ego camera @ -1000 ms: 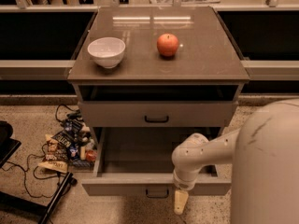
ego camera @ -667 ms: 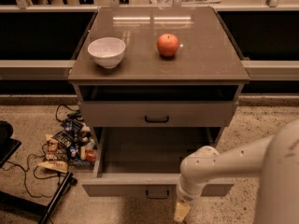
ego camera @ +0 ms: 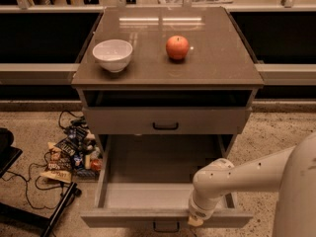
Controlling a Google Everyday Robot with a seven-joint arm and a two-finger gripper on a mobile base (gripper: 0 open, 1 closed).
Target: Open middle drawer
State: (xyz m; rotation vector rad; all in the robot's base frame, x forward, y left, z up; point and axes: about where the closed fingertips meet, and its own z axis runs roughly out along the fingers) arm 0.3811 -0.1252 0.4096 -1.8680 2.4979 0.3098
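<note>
The middle drawer (ego camera: pixel 123 217) of the grey-beige cabinet stands pulled far out, its flat grey interior (ego camera: pixel 158 167) bare and its small black bar handle (ego camera: pixel 165 226) at the bottom edge of the view. My gripper (ego camera: pixel 195 220) hangs from the white arm (ego camera: pixel 232 177) at the drawer's front panel, just right of the handle. The taller-fronted top drawer (ego camera: pixel 165 120) above is closed. The lowest drawer is hidden under the open one.
A white bowl (ego camera: pixel 112 55) and a red apple (ego camera: pixel 177 47) sit on the cabinet top (ego camera: pixel 217 63). Snack packets and cables (ego camera: pixel 69 154) lie on the floor at the left, beside a black stand leg (ego camera: pixel 54 211). My white body (ego camera: pixel 301 196) fills the lower right.
The middle drawer's front panel has come further out toward the camera. My arm and gripper have dropped lower with it, and my body has pulled back to the right.
</note>
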